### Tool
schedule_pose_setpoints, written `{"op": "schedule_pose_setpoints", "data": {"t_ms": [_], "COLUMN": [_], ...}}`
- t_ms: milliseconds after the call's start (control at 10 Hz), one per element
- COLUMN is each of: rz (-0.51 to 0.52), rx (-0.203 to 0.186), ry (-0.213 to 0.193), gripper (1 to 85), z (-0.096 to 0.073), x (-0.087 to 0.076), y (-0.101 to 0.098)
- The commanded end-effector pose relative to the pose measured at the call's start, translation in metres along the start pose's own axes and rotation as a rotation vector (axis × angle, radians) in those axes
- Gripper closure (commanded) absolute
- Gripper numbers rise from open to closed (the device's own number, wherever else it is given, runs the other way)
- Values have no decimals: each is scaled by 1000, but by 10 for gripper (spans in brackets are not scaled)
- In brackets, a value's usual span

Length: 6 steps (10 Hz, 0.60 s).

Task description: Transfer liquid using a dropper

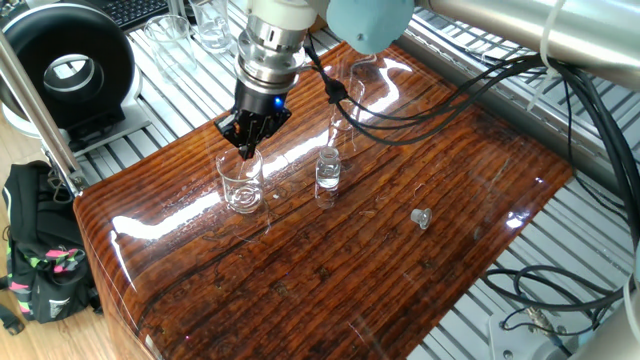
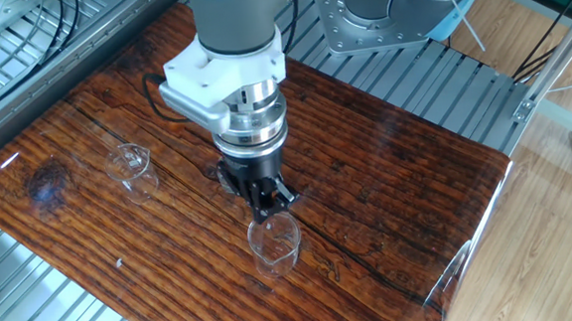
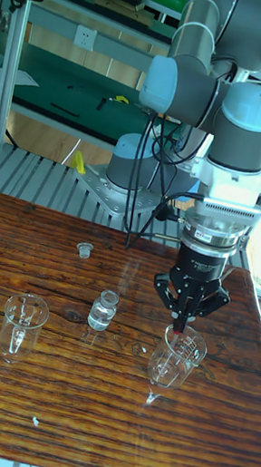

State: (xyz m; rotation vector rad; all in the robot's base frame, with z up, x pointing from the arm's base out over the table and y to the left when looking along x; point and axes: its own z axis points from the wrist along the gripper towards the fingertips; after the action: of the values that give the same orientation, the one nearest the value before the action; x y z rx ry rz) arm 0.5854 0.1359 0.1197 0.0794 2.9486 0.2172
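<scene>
Black gripper fingers point straight down over a small clear glass beaker, pinched together around the dropper, whose red bulb end shows between the fingertips in the tall fixed view. The dropper's clear tube reaches down toward the beaker's mouth; whether its tip touches anything inside cannot be told. In one fixed view the gripper hangs just above the beaker, and in the other fixed view the gripper sits over the beaker's rim. Any liquid in the glass is too faint to make out. A small clear vial stands near the beaker on the glossy wooden table. A second beaker stands well apart, and a small cap lies alone on the wood.
</scene>
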Motion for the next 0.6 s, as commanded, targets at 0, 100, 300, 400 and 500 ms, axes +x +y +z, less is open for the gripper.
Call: {"op": "schedule_pose_setpoints", "data": {"t_ms": [0, 100, 300, 400, 500], "rz": [-8, -6, -2, -4, -1], "rx": [18, 15, 11, 9, 6], "ry": [-25, -25, -20, -20, -20], "gripper": [807, 800, 787, 773, 770], "z": [-2, -4, -10, -12, -12], "x": [-4, -3, 1, 1, 2], "y": [-3, -2, 1, 2, 3]}}
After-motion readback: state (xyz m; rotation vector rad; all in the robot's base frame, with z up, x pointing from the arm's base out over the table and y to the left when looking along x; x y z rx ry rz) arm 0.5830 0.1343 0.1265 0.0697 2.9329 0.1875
